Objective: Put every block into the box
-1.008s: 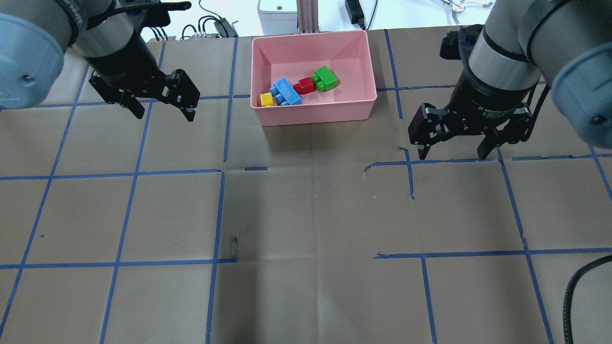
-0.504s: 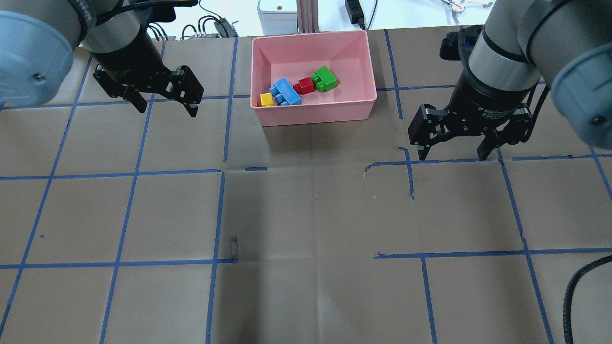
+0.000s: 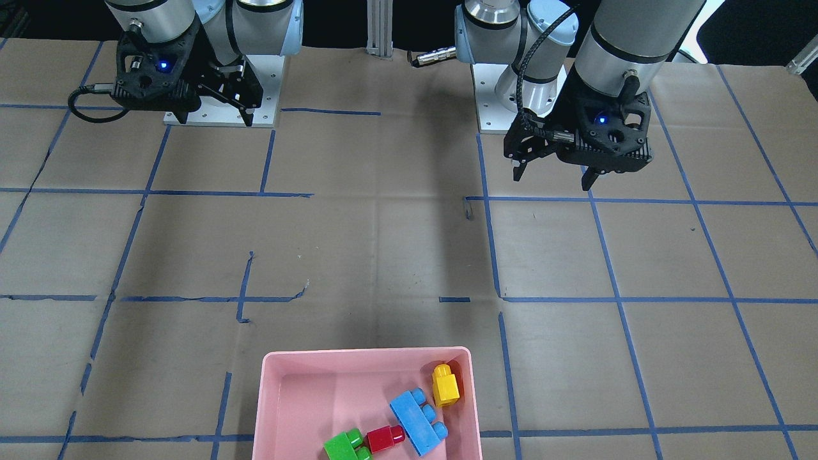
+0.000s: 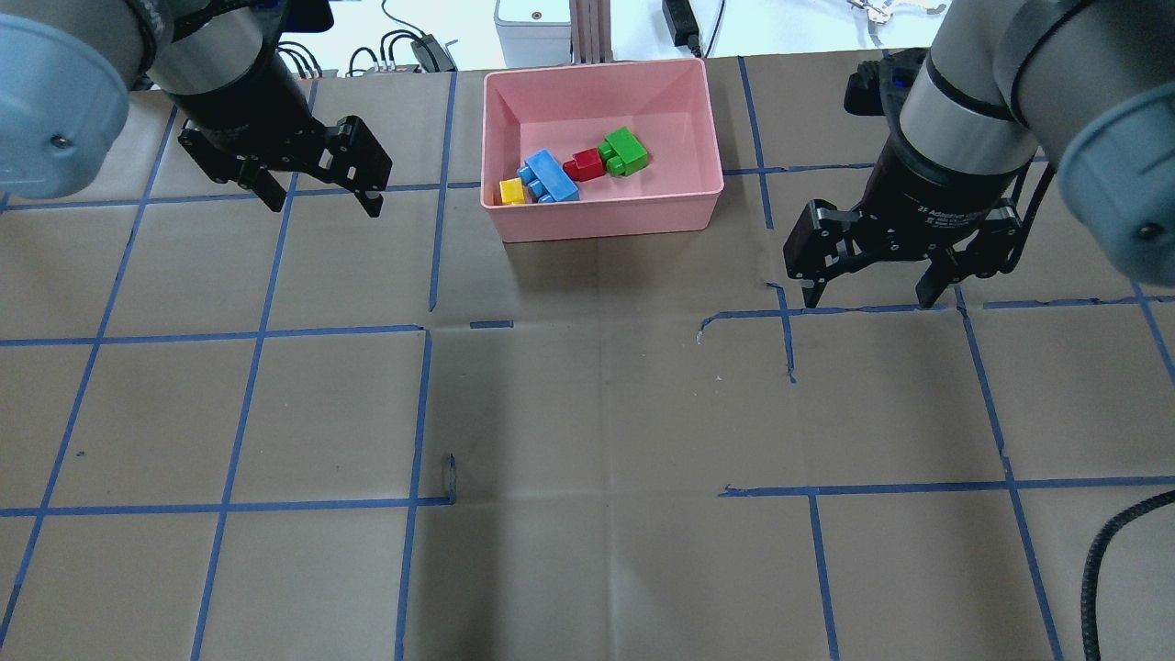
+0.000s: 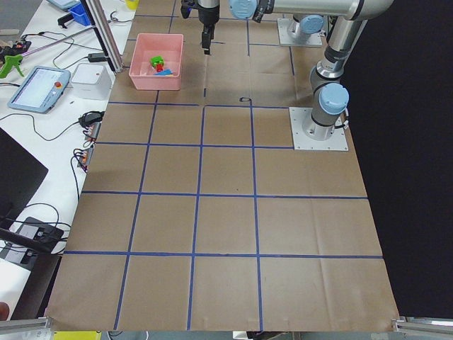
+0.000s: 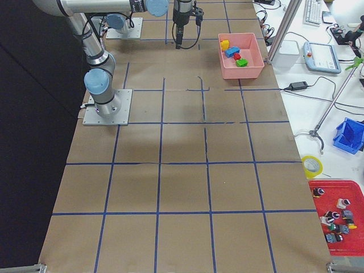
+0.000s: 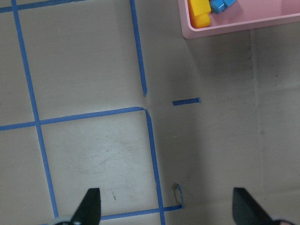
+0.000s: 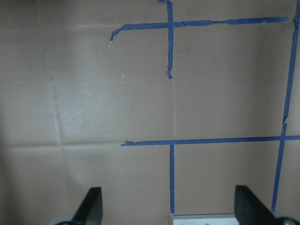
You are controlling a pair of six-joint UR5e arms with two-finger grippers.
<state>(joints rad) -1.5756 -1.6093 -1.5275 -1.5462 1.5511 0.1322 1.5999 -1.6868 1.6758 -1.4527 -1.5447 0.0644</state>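
Blocks [image 4: 549, 176], all four, sit in the pink box [image 4: 606, 220] at the far edge. It's between my left gripper [image 4: 323, 209] and right gripper [image 4: 868, 303], left one slightly nearer, both spread wide and empty, so nothing left to grab imo

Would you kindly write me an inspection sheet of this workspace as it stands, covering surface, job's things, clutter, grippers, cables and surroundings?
Surface: brown paper with a blue tape grid, creased, tape torn in places.
Job's things: yellow block, blue block, red block and green block all lie inside the pink box; none outside it.
Clutter: nothing seen.
Grippers: left gripper and right gripper both open and empty, above the paper either side of the box.
Cables: black ribbed cable at the overhead view's lower right; loose wires beyond the table's far edge.
Surroundings: teach pendant on one side bench; red tray of small parts on the same one.
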